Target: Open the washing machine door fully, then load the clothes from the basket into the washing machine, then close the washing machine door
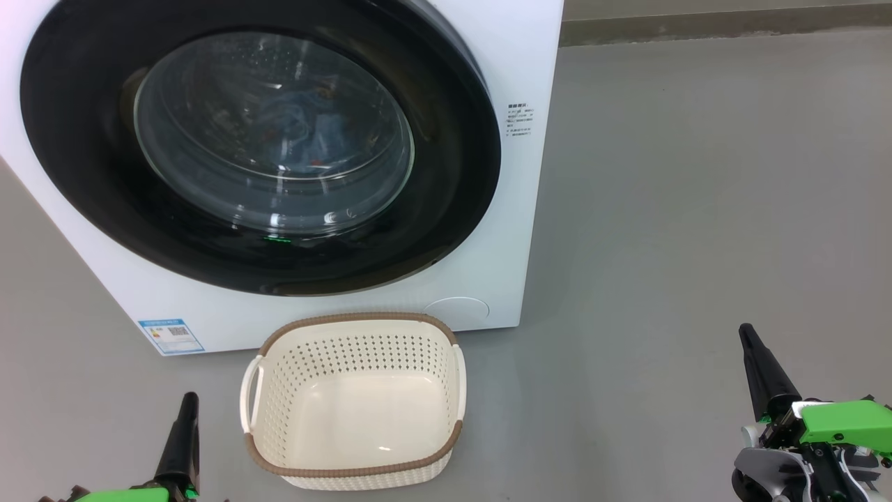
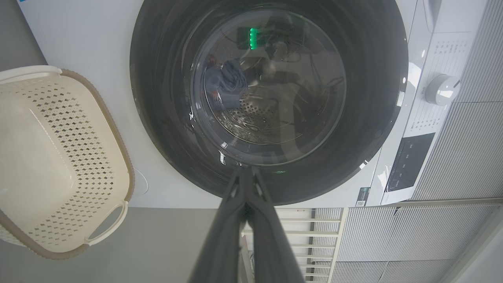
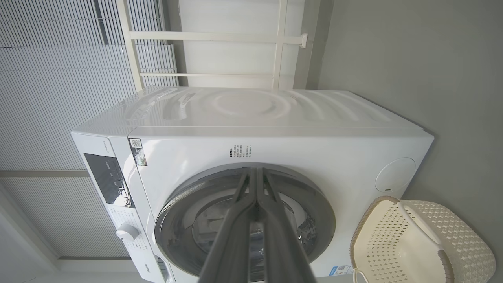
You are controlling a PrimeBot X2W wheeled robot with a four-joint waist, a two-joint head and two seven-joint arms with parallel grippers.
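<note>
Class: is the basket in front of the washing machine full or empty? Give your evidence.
Empty: the basket shows its bare cream floor and perforated walls, with nothing lying inside.

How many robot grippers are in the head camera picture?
2: the left gripper at the lower left near the basket, the right gripper at the lower right.

A: Head cam?
B: High, tilted down, close on the washing machine door (image 1: 261,139) and basket (image 1: 355,355) on the floor (image 1: 662,209) before it
A: Wrists?
B: Both rolled sideways, facing that door; left near, right further back, catching the washing machine (image 3: 275,149) front and one side. All three share door and basket
</note>
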